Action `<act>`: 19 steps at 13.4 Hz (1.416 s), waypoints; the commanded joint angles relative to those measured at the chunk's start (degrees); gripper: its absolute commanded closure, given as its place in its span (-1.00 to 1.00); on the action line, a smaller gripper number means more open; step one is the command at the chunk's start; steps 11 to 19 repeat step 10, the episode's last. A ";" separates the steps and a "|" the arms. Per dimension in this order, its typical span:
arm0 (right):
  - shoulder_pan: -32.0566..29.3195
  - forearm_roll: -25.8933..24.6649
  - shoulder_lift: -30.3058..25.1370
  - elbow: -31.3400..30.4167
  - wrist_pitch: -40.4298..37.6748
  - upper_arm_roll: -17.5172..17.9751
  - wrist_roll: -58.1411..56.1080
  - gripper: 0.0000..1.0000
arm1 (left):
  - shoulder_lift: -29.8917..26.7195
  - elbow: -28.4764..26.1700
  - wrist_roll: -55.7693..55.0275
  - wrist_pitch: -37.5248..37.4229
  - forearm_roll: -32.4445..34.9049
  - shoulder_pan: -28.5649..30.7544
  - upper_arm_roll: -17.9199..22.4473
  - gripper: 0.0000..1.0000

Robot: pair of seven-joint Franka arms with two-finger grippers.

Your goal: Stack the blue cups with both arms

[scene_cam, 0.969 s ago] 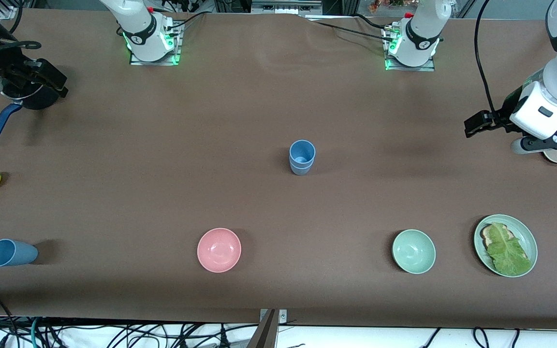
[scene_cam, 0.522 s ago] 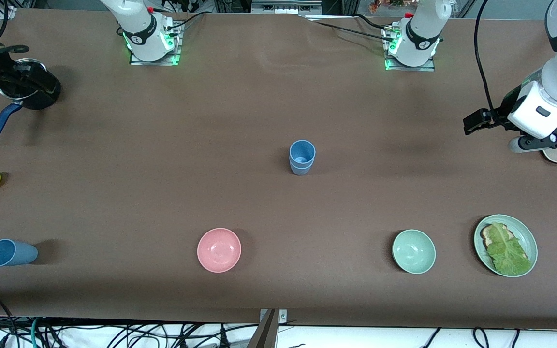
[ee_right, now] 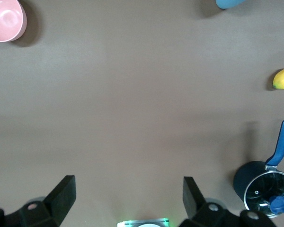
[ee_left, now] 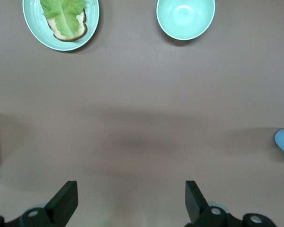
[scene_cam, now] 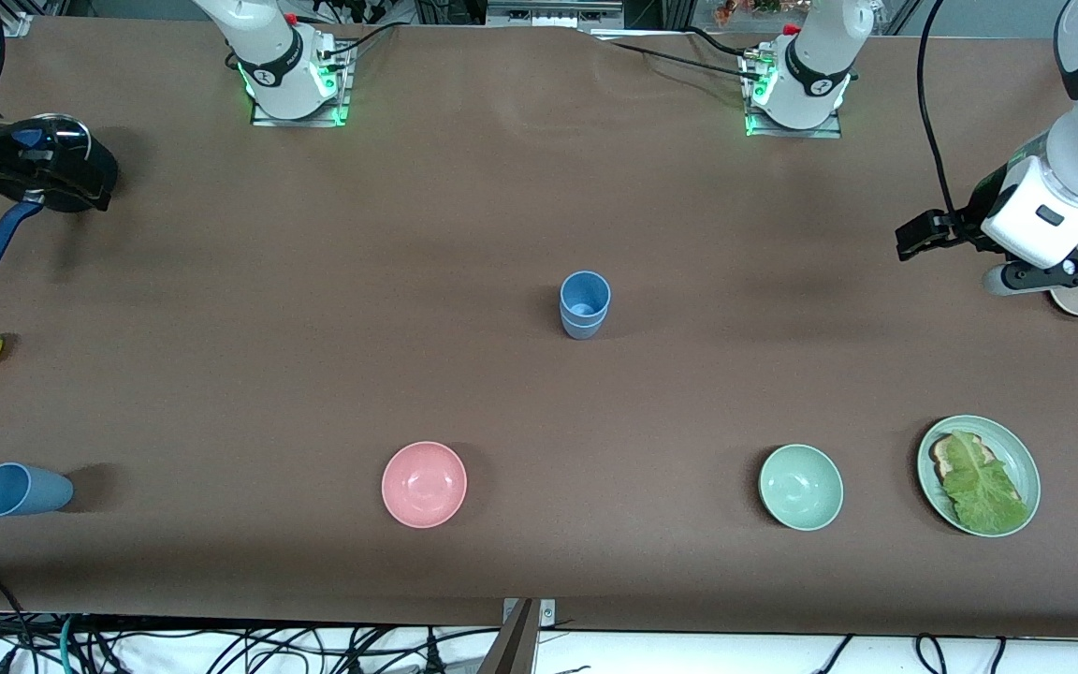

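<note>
Front view: three blue cups — two nested upright mid-table, one on its side. Left gripper and right gripper hang spread, empty.

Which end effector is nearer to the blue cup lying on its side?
The right end effector, over the black pot at that end. The left end effector hangs at the table's left-arm end, far from the lying blue cup.
</note>
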 commanded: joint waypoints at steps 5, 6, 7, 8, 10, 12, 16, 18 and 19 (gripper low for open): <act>-0.06 1.12 2.07 2.86 -2.42 -0.44 -0.57 -1.00 | -0.14 1.51 1.17 -3.05 -1.06 0.45 -0.26 -1.00; -0.06 1.03 2.07 2.86 -2.33 -0.44 -0.57 -1.00 | -0.14 1.77 1.34 -3.14 -0.97 0.45 -0.26 -1.00; -0.15 1.12 2.07 2.86 -2.16 -0.52 -0.57 -1.00 | 0.03 2.38 1.69 -3.14 -1.06 0.45 -0.18 -1.00; -0.15 1.12 2.07 2.86 -1.98 -0.61 -0.57 -1.00 | 0.21 3.43 2.22 -3.05 -0.97 0.27 -0.18 -1.00; -0.24 0.94 1.98 2.78 -1.89 -0.61 -0.49 -1.00 | 0.82 4.58 2.31 -3.14 -0.97 0.01 -0.18 -1.00; -0.24 0.94 1.98 2.78 -1.89 -0.61 -0.49 -1.00 | 0.82 4.58 2.31 -3.14 -0.97 0.01 -0.18 -1.00; -0.24 0.94 1.98 2.78 -1.89 -0.61 -0.49 -1.00 | 0.82 4.58 2.31 -3.14 -0.97 0.01 -0.18 -1.00; -0.24 0.94 1.98 2.78 -1.89 -0.61 -0.49 -1.00 | 0.82 4.58 2.31 -3.14 -0.97 0.01 -0.18 -1.00; -0.24 0.94 1.98 2.78 -1.89 -0.61 -0.49 -1.00 | 0.82 4.58 2.31 -3.14 -0.97 0.01 -0.18 -1.00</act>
